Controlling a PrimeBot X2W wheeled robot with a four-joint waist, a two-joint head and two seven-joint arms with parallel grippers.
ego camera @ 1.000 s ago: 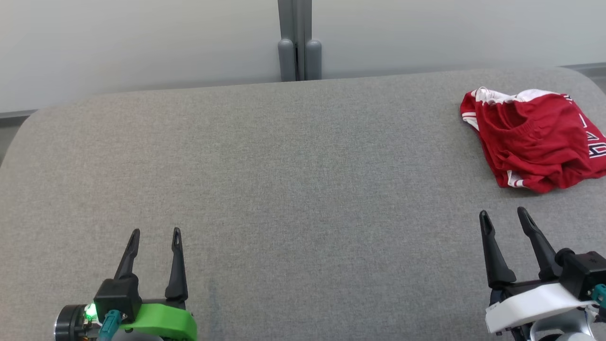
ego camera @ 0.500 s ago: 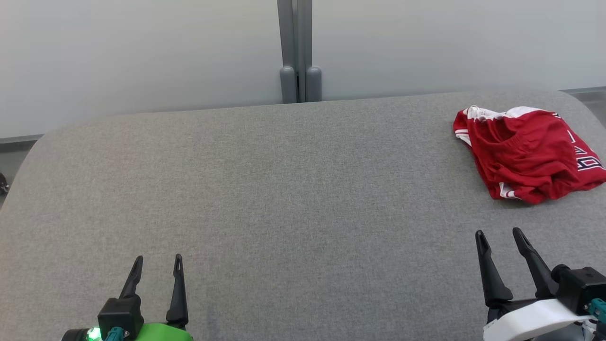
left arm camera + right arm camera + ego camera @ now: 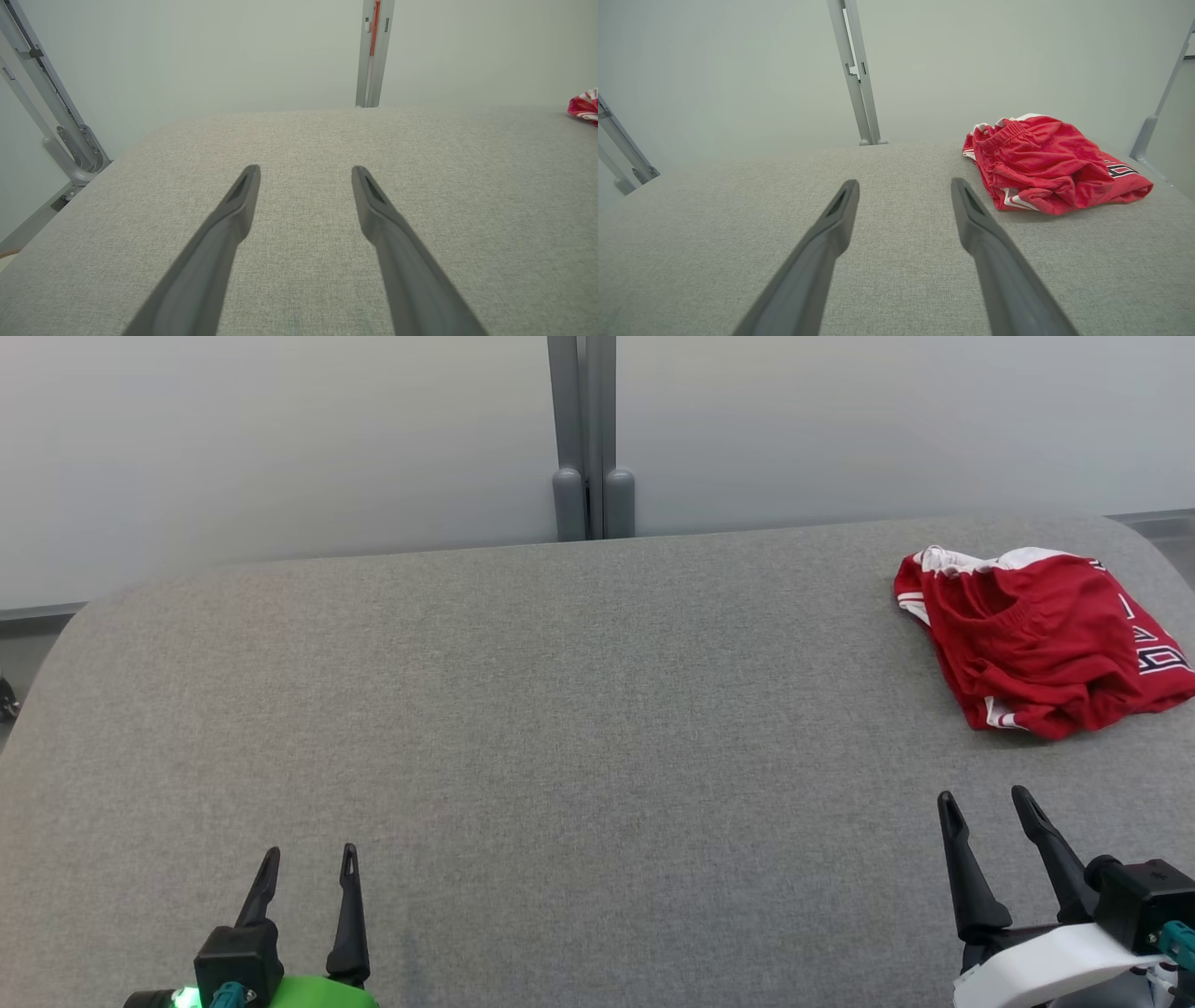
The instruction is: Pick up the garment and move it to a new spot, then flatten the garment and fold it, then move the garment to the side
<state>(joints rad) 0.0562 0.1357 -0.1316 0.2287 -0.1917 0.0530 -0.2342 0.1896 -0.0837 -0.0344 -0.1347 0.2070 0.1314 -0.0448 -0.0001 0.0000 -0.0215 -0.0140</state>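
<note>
While the red garment (image 3: 1036,639) is seen lying crumpled at the far right of the grey table (image 3: 560,709), the fingers of the left claw (image 3: 310,849) are held apart over the near left part, with nothing between them. The right claw (image 3: 983,793) is likewise spread wide and empty, and is positioned near the garment without touching it. White trim and dark lettering are shown on the cloth.
</note>
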